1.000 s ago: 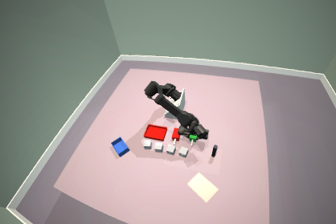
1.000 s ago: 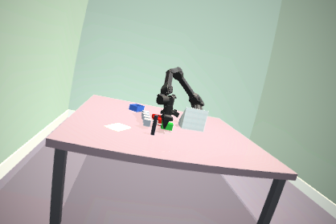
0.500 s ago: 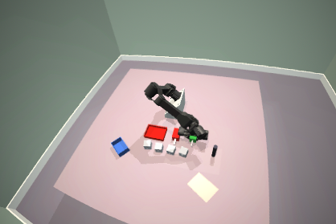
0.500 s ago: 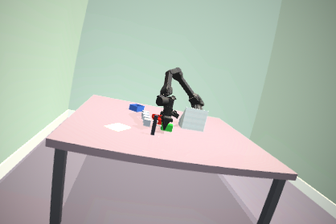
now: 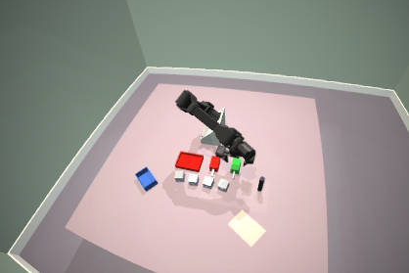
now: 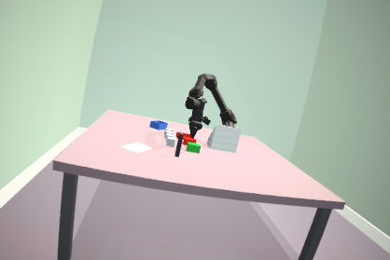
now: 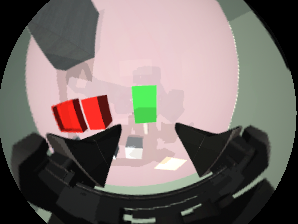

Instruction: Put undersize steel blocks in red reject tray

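Pincer (image 5: 237,159) (image 6: 193,135) (image 7: 149,125) wide open, nothing gripped, its two dark fingers spread well apart and pointing down above the table (image 5: 122,127) (image 6: 201,191) (image 7: 195,55). From where I'm standing, the black arm (image 5: 210,119) (image 6: 206,80) bends high, then drops towards the gauges. The green gauge (image 5: 236,163) (image 6: 193,147) (image 7: 145,100) is on the tabletop, free of the fingers, its thin pale pin pointing towards the side where the blocks are. Near it lies the red gauge (image 5: 214,162) (image 6: 188,141) (image 7: 93,113), with a similar pin, between the green one and the red tray (image 5: 189,154).

All four steel blocks (image 5: 208,182) (image 6: 171,142) (image 7: 134,147) stand in a row outside that tray, spaced a little apart. I can't make out from here which bores are undersize. Past one end of the row sits a blue tray (image 5: 146,179) (image 6: 159,125); past the other, a dark cylinder (image 5: 261,184) (image 6: 178,145) stands upright. A cream sheet (image 5: 247,228) (image 6: 136,147) (image 7: 171,163) lies flat beyond the blocks, well apart from the gauges.
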